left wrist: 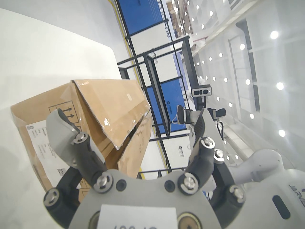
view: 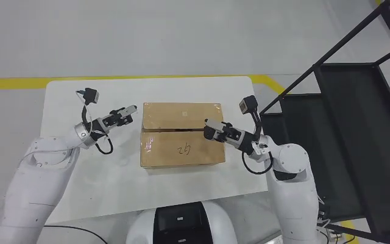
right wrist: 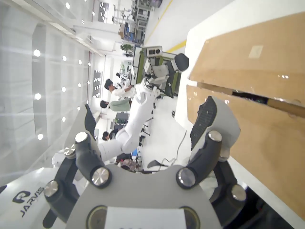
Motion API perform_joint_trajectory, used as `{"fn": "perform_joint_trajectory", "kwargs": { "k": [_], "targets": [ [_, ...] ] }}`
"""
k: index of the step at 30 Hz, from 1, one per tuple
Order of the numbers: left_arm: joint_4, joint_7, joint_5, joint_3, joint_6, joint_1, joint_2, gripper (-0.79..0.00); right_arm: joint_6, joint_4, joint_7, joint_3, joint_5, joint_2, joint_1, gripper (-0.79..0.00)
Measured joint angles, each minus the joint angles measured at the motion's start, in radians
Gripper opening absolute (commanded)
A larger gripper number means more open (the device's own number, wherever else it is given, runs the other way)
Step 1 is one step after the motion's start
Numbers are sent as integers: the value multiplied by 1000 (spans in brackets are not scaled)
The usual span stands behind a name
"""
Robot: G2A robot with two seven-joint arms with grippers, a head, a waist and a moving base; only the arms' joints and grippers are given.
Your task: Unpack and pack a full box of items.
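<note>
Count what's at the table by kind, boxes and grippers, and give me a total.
Cardboard box: 1
Grippers: 2, the left gripper and the right gripper, both open and empty
Total: 3

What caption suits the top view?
Left gripper and right gripper, both open, at opposite ends of a cardboard box on a table.

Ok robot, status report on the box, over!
Left gripper beside the box, jaws open, empty. Right gripper over the box's opposite edge, jaws open, empty. Box on the table, flaps down, thin gap between them.
</note>
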Motion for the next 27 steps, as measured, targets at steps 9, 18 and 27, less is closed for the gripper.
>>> {"fn": "perform_joint_trajectory", "kwargs": {
  "k": [9, 18, 27],
  "targets": [
    [47, -116, -105, 9, -2, -23, -4, 0, 27, 115, 166, 77, 20, 36, 22, 0],
    [47, -117, -106, 9, -2, -23, -4, 0, 26, 113, 165, 77, 19, 36, 22, 0],
    [36, -78, -91, -21, 15, -2, 0, 0, -39, 132, 200, 130, -40, 64, 28, 0]
  ]
}}
